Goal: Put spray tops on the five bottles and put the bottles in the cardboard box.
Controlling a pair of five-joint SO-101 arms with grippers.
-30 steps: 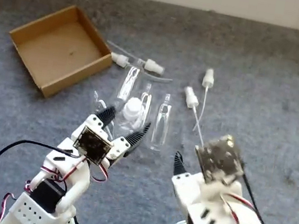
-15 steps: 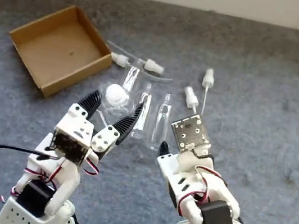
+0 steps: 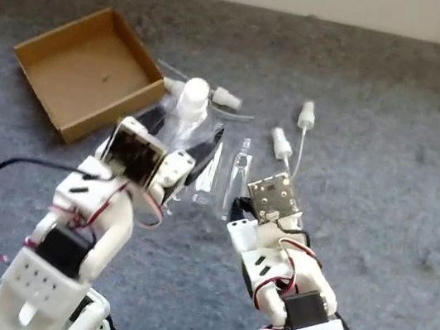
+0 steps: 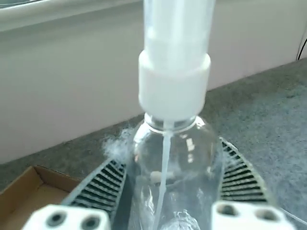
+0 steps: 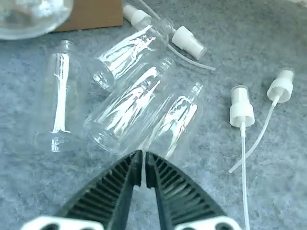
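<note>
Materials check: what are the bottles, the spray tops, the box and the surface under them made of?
Bottles: clear and glossy, plastic or glass, can't tell; carpet shows through, bright highlights. Spray tops: opaque white, probably plastic, with thin translucent tubes. Box: matte brown cardboard, raw-looking edges. Surface: grey fuzzy pile, carpet-like fabric.

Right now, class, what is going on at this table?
The left gripper holds a bottle with its spray top fitted, raised beside the cardboard box. The right gripper, shut, is poised close to four uncapped bottles lying on the carpet, with four loose spray tops nearby.
</note>
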